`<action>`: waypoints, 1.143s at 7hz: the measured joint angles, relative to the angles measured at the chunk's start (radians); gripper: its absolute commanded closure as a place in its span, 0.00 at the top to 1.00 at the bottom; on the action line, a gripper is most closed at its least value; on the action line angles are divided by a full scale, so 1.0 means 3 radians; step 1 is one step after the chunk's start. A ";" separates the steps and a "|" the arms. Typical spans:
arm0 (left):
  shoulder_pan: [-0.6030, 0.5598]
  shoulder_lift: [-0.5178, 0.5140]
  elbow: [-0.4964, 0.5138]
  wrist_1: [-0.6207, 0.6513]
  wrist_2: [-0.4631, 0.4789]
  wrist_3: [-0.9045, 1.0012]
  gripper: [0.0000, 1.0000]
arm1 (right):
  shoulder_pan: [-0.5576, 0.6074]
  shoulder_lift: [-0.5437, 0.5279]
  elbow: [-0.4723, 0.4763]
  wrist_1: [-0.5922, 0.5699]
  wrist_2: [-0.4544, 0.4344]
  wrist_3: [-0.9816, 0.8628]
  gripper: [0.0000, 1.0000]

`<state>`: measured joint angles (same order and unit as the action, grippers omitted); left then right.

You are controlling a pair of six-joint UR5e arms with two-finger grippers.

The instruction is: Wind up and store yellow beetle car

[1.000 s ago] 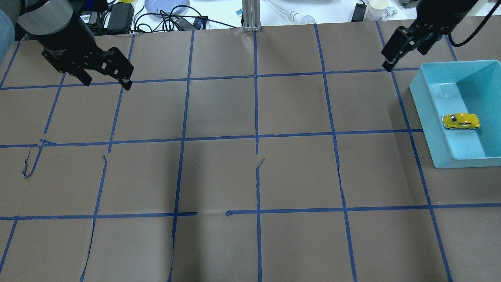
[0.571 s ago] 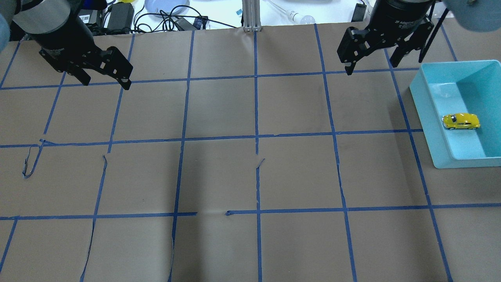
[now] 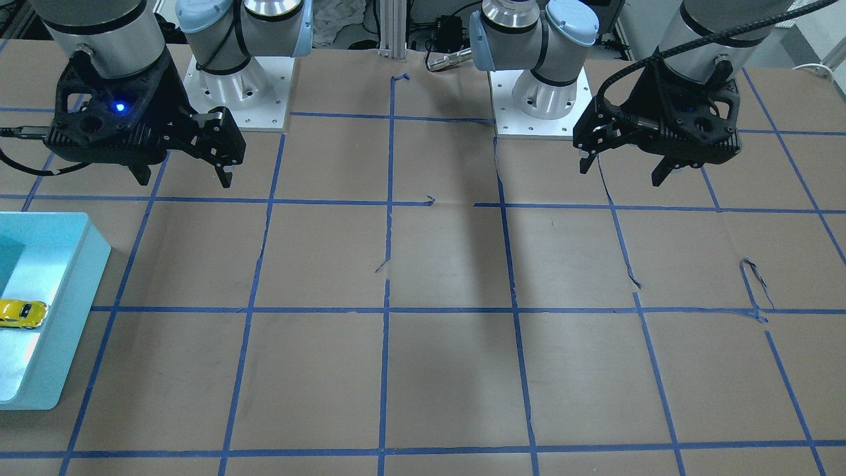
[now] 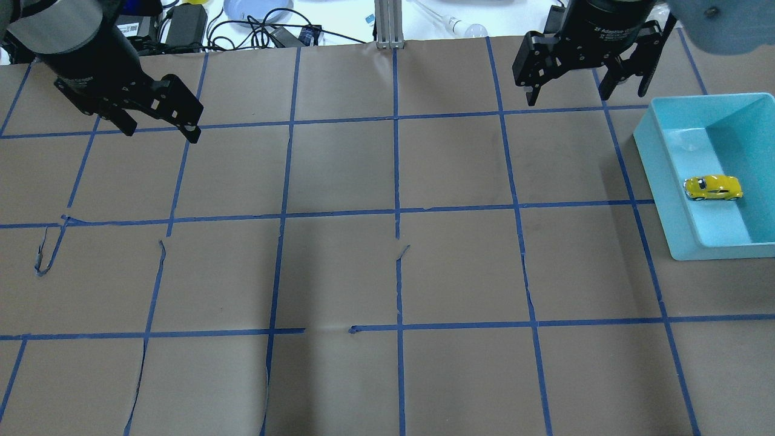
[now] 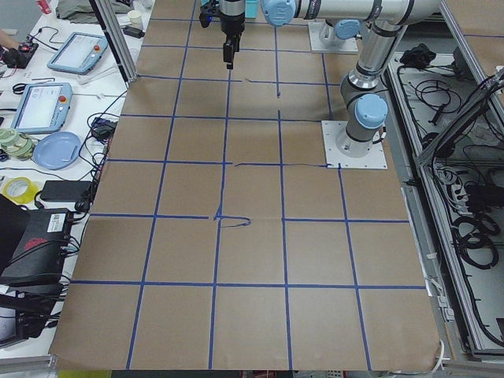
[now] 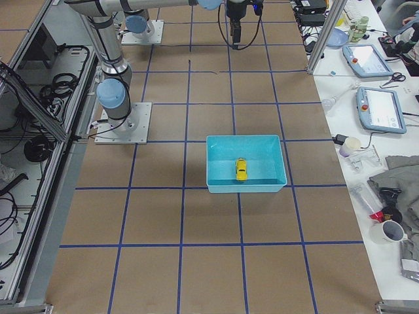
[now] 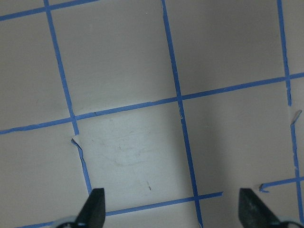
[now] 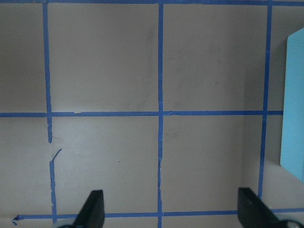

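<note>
Right gripper (image 4: 569,92) had pulled back from the bin (image 4: 663,181) and turned, wide open, empty. Left gripper (image 4: 161,130) was also wide and had barely moved. Car (image 4: 712,188) sat inside bin; storing looked done.

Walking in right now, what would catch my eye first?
The tiny yellow beetle car sits inside a turquoise bin at the robot's right. The left gripper and right gripper, both black, hang open and empty over the brown table gridded with blue tape.
</note>
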<state>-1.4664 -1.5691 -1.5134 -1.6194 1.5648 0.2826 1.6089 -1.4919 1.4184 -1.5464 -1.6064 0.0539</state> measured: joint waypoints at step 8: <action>0.0000 -0.0009 -0.0036 -0.0101 -0.0002 -0.0011 1.00 | -0.0003 -0.0004 0.0040 -0.0019 0.0090 0.0220 1.00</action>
<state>-1.4665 -1.5717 -1.5242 -1.6498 1.5642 0.2793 1.6079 -1.4931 1.4305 -1.5520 -1.5794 0.1198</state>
